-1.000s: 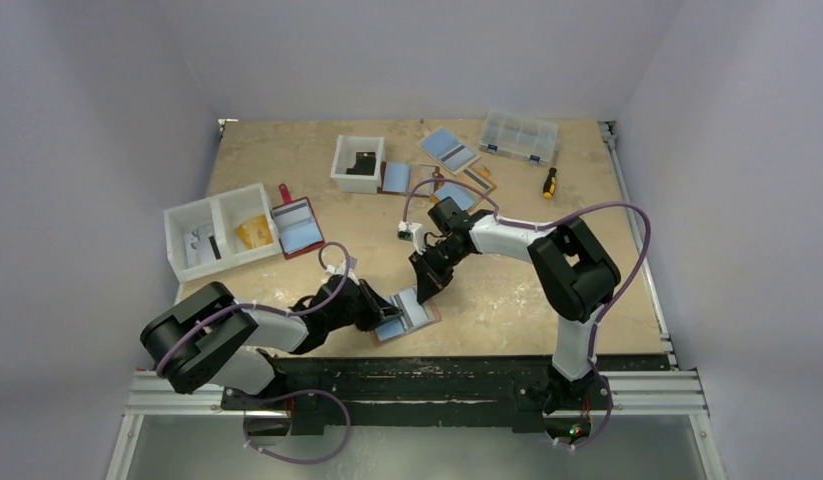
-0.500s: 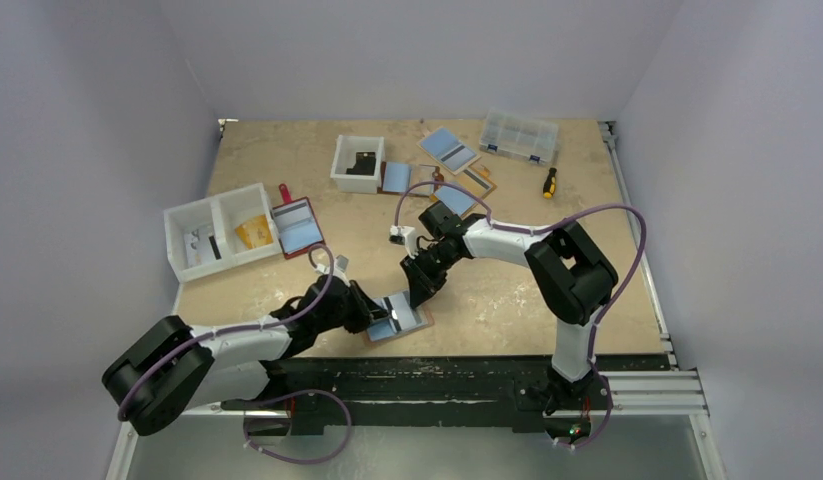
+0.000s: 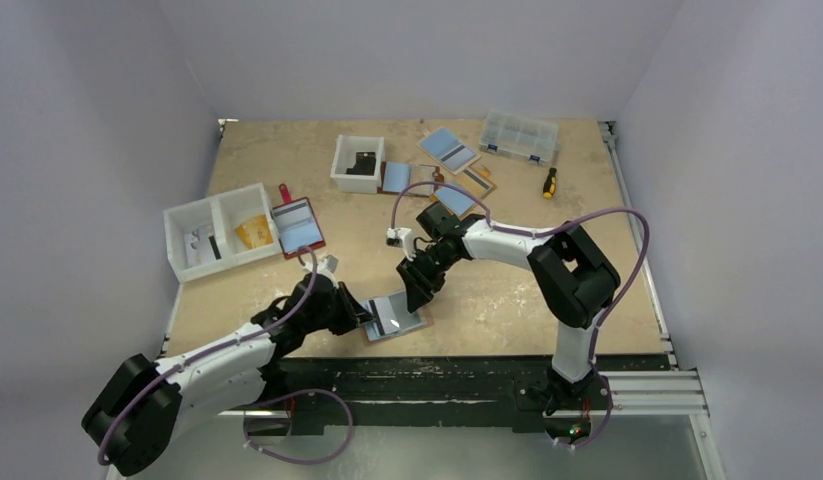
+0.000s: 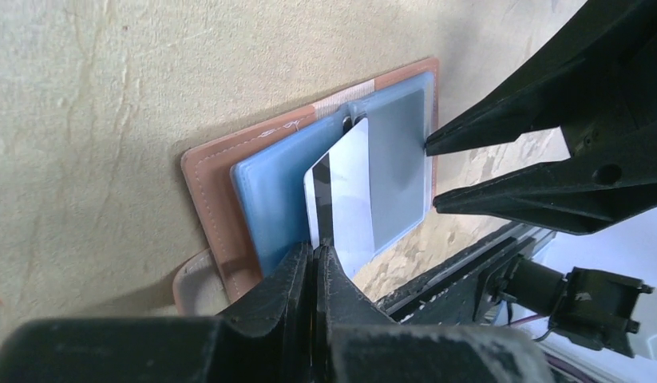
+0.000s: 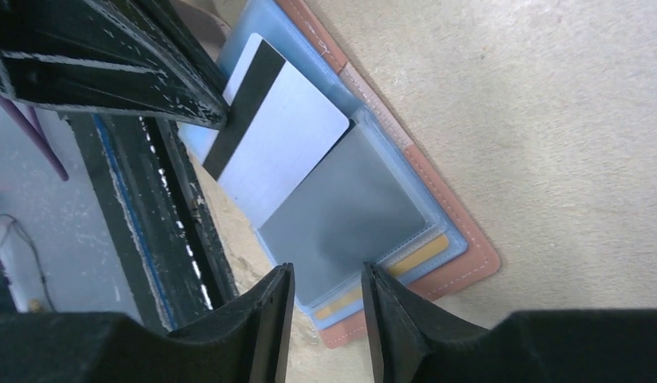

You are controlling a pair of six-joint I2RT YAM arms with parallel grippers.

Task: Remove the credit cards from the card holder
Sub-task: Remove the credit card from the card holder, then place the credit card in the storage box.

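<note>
The tan-brown card holder [image 3: 421,323] [image 4: 209,183] [image 5: 462,241] lies open near the table's front edge, its blue plastic pockets facing up. My left gripper [image 3: 366,314] [image 4: 318,250] is shut on the end of a white credit card [image 4: 350,183] [image 5: 286,134] with a black stripe. That card is drawn partway out, its far end still at the pocket mouth. A dark grey credit card [image 4: 398,163] [image 5: 342,214] sits inside the pocket. My right gripper [image 3: 419,296] [image 5: 325,276] [image 4: 431,175] is open, its tips at the holder's far edge with nothing between them.
A black rail [image 5: 149,239] runs along the table edge just beside the holder. Farther back are a white two-part bin [image 3: 219,230], a dark red wallet [image 3: 295,226], a white box [image 3: 357,162], other wallets [image 3: 449,150], a clear organizer [image 3: 519,135] and a screwdriver [image 3: 550,182].
My right gripper has opened from shut. The left arm has drawn back to the left, pulling the striped card out of the pocket, and the holder slid slightly left.
</note>
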